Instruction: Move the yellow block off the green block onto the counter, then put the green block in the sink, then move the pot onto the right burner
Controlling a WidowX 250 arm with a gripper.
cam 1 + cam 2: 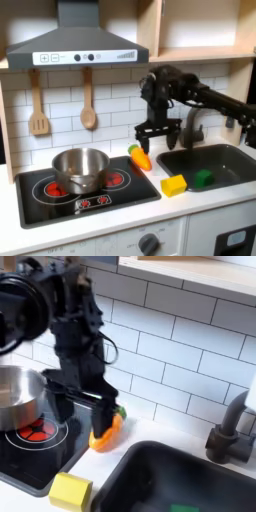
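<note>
The claw hangs wide open and empty above the orange carrot toy. The yellow block lies on the white bench, apart from the green block in the sink. The pot sits between the stove's two burners.

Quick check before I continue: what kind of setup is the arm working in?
Most likely a toy play kitchen: a black stove panel with red burners, a dark sink set in a white counter, and a range hood.
</note>
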